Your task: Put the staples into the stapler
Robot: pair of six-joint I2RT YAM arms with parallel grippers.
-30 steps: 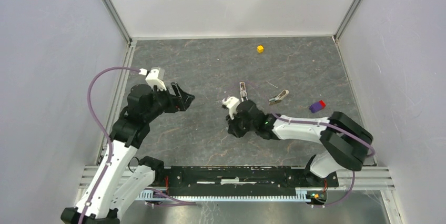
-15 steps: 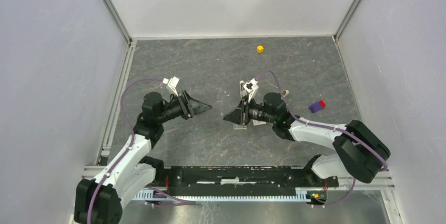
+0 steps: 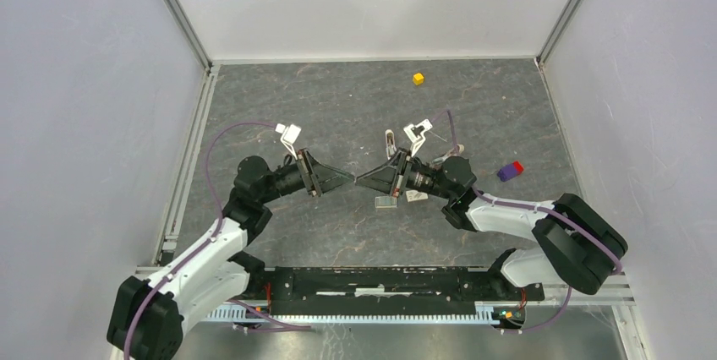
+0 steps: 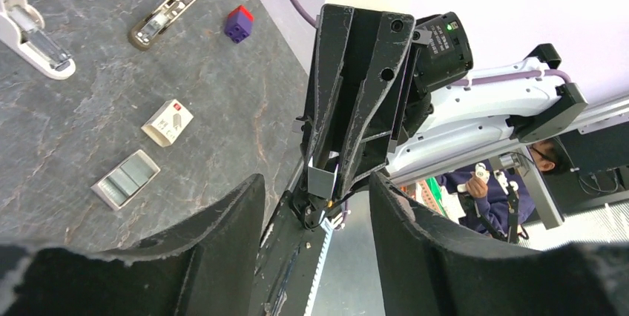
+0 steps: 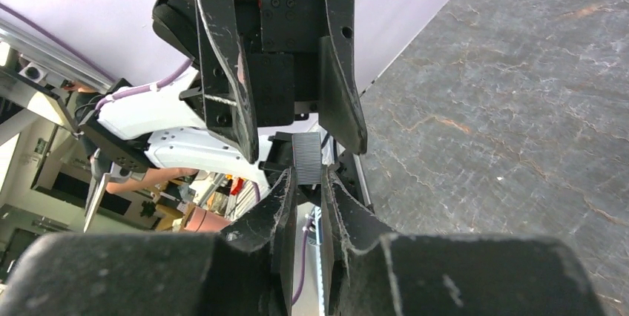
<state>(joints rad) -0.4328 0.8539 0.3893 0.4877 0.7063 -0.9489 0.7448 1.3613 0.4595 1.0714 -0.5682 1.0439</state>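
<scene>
My right gripper (image 3: pixel 362 181) is shut on the staples (image 5: pixel 306 156), a small ridged grey strip standing out beyond its fingertips. My left gripper (image 3: pixel 345 179) faces it tip to tip above the table, open, with one finger on either side of the strip and not touching it. From the left wrist the staples (image 4: pixel 323 180) show between the right gripper's tips. The stapler (image 3: pixel 391 145), white and hinged open with its metal channel showing (image 4: pixel 33 38), lies on the table behind the grippers.
Below the right gripper lie a pale-rimmed grey tray (image 3: pixel 385 202) and a small pale open-ended box. A tan stapler-like piece (image 4: pixel 165 15) and a purple-and-red cube (image 3: pixel 510 171) sit to the right. A yellow cube (image 3: pixel 418 79) lies at the back.
The left gripper moved in towards the middle and the right gripper rose until they met tip to tip. The left gripper's jaws have narrowed. The right gripper kept its hold on the staples.
</scene>
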